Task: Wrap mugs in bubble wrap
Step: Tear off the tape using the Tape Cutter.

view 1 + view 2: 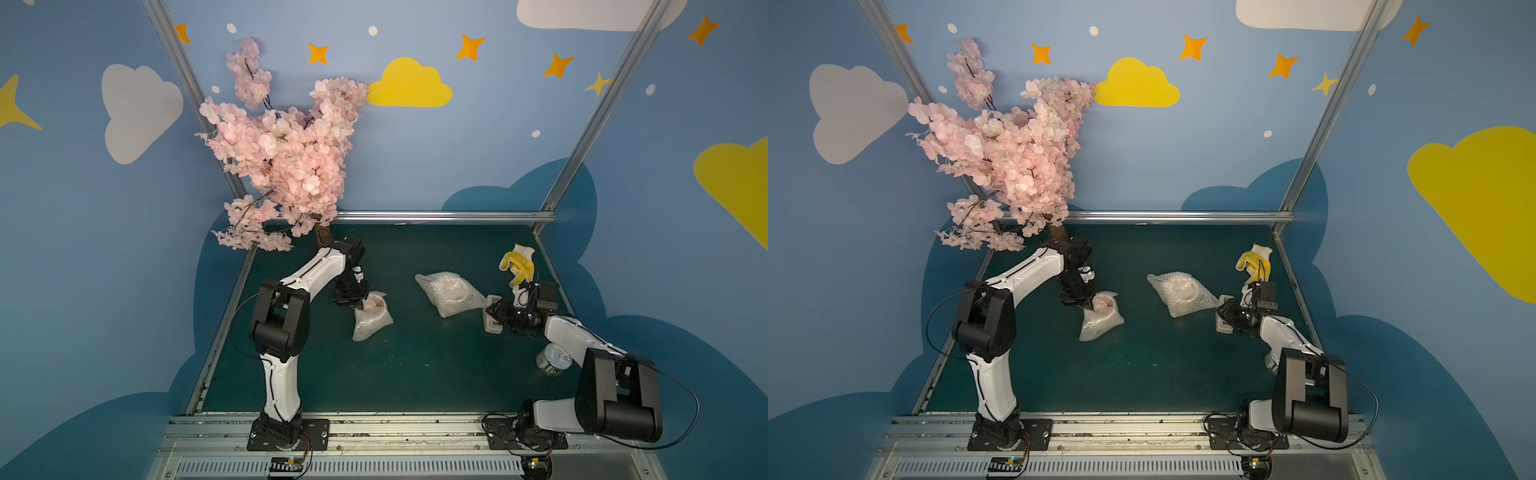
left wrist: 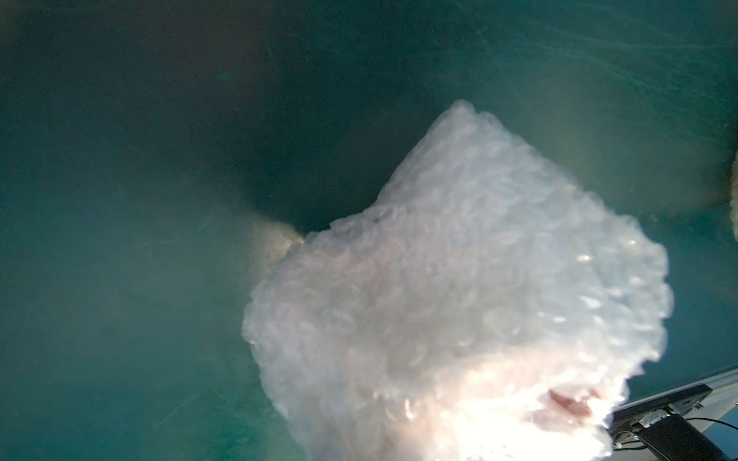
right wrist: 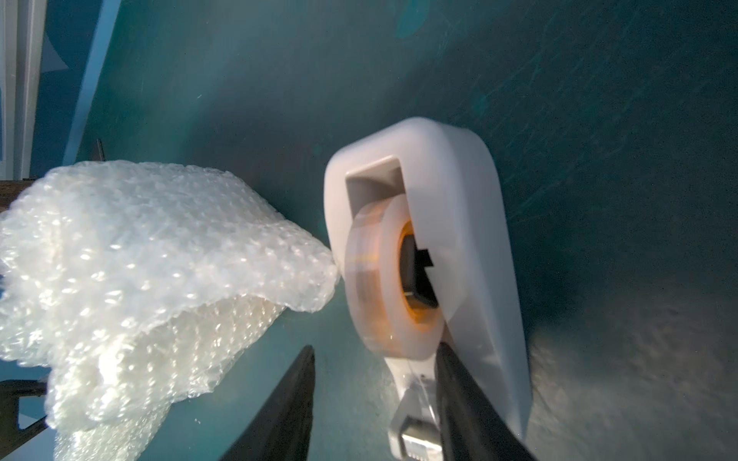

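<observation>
The left end effector [image 1: 358, 305] is closed on the top of a bubble wrap bundle [image 1: 372, 322], pinkish inside, resting left of the surface's [image 1: 415, 374] middle. The right end effector [image 3: 375, 399] has its jaws partway apart at the cutter end of a white tape dispenser [image 3: 459, 207]; one finger [image 3: 467, 399] touches it, the other stands clear. A second bubble wrap bundle [image 1: 451, 293] lies just beside the dispenser, toward the surface's middle. A yellow-and-white glove [image 1: 517, 264] sits near the far right corner; a metallic can [image 1: 550, 359] sits by the right edge.
</observation>
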Action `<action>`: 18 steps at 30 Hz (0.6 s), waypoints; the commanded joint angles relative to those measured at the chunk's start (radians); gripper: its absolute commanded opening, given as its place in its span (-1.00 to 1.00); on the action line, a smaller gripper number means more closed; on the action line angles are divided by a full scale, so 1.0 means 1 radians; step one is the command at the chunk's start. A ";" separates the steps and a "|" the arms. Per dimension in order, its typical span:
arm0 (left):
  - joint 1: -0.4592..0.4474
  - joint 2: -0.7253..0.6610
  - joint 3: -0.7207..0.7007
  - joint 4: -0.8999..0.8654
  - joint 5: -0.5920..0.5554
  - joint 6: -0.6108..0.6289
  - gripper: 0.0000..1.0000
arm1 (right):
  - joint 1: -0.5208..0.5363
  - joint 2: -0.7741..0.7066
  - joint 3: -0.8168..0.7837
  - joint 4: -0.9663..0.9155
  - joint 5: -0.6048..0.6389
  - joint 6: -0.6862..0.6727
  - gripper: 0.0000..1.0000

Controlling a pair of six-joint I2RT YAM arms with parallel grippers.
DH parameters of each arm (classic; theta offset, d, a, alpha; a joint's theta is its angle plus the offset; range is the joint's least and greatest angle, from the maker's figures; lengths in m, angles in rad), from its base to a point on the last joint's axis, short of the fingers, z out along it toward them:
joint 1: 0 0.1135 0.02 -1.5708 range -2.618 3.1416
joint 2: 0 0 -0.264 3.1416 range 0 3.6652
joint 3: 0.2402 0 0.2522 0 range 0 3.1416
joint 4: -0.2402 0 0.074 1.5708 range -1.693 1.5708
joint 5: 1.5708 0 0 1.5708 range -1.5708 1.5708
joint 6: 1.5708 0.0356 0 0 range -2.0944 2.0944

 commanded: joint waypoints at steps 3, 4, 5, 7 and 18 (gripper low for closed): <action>-0.004 -0.022 -0.015 -0.023 0.025 0.008 -0.95 | -0.020 -0.018 -0.044 -0.049 0.022 -0.008 -0.03; -0.003 -0.022 -0.015 -0.024 0.025 0.008 -0.95 | -0.028 -0.016 -0.040 -0.059 0.014 -0.008 -0.04; -0.004 -0.021 -0.014 -0.024 0.024 0.008 -0.95 | -0.032 -0.015 -0.032 -0.077 0.014 -0.010 -0.03; -0.005 -0.022 -0.013 -0.026 0.025 0.008 -0.95 | -0.036 -0.020 -0.029 -0.079 -0.008 -0.015 -0.04; -0.007 -0.021 -0.012 -0.027 0.025 0.009 -0.94 | -0.045 -0.022 -0.038 -0.065 -0.132 0.006 -0.40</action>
